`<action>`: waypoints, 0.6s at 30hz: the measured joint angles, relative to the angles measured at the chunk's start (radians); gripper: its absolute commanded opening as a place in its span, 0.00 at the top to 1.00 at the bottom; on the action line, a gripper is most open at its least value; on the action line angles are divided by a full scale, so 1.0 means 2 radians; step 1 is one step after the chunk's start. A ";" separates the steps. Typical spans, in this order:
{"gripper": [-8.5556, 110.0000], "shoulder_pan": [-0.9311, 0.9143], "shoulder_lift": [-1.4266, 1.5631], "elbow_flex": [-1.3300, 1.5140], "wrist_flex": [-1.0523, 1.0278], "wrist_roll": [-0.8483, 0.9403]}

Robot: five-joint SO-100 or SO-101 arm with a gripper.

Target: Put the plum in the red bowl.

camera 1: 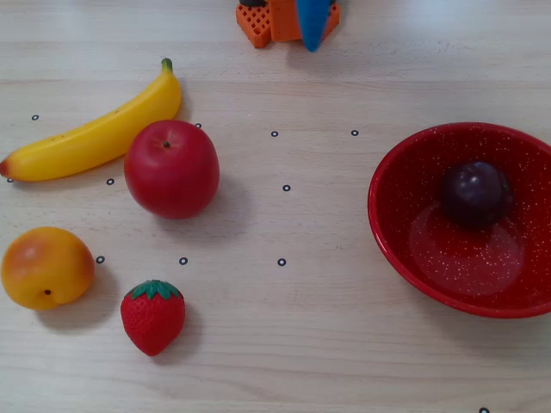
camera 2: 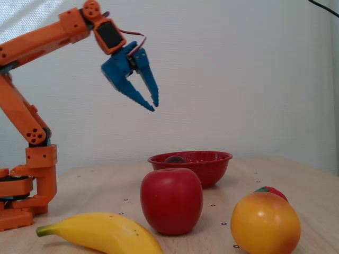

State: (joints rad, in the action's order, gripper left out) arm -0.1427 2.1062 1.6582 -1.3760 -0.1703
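Both fixed views show the plum (camera 1: 473,193) resting inside the red bowl (camera 1: 405,241) toward its far wall, while the gripper (camera 2: 153,105) hangs high above the counter (camera 1: 327,344), well away from the bowl, its fingers only narrowly parted and holding nothing.

We're seeing an orange printed arm (camera 2: 37,39) with boxy links showing dark screw holes, a black servo at the wrist, blue pointed fingers (camera 2: 139,87), and a thin pale cable looping above them.
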 measured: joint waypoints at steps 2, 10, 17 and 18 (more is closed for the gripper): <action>0.93 0.019 0.051 0.051 0.012 0.001; 0.93 0.087 0.238 0.248 0.047 0.000; 0.93 0.104 0.406 0.420 0.083 -0.006; 0.93 0.103 0.420 0.440 0.091 -0.007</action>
State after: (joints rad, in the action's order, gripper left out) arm 0.0629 2.9468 2.5387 -1.1950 -0.1841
